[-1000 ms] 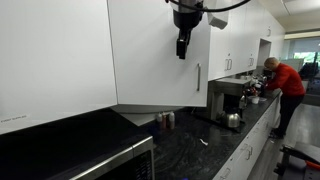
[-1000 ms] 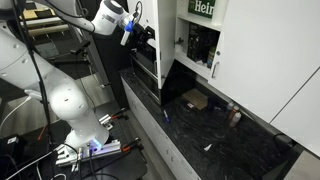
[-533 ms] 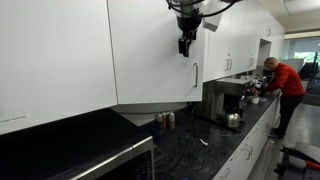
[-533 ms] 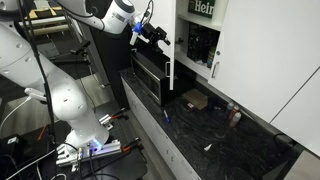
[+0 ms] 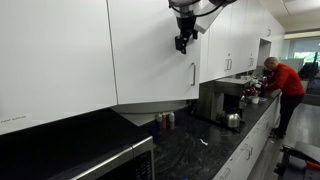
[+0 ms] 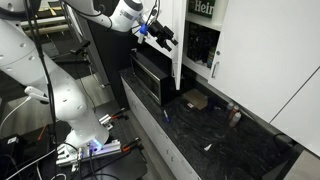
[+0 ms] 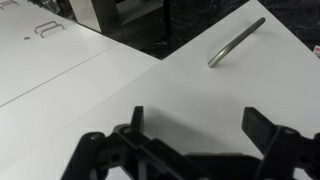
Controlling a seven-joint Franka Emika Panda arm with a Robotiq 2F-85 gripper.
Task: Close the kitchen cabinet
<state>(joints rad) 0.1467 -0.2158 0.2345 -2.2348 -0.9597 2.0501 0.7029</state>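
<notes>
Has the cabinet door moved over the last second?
Yes. In an exterior view the cabinet door has swung right, toward the green box in the open cabinet, narrowing the gap, with the gripper close behind it.

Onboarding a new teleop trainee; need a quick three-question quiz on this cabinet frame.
1. True or false: the door is fully shut.
2. The gripper is: A) open B) shut on the handle C) shut on a mug.
3. Fill in: the person in the background wears a ___ top.

Key: 1 false, the shelves still show beside the door's edge in an exterior view. 2 A. 3 red.
</notes>
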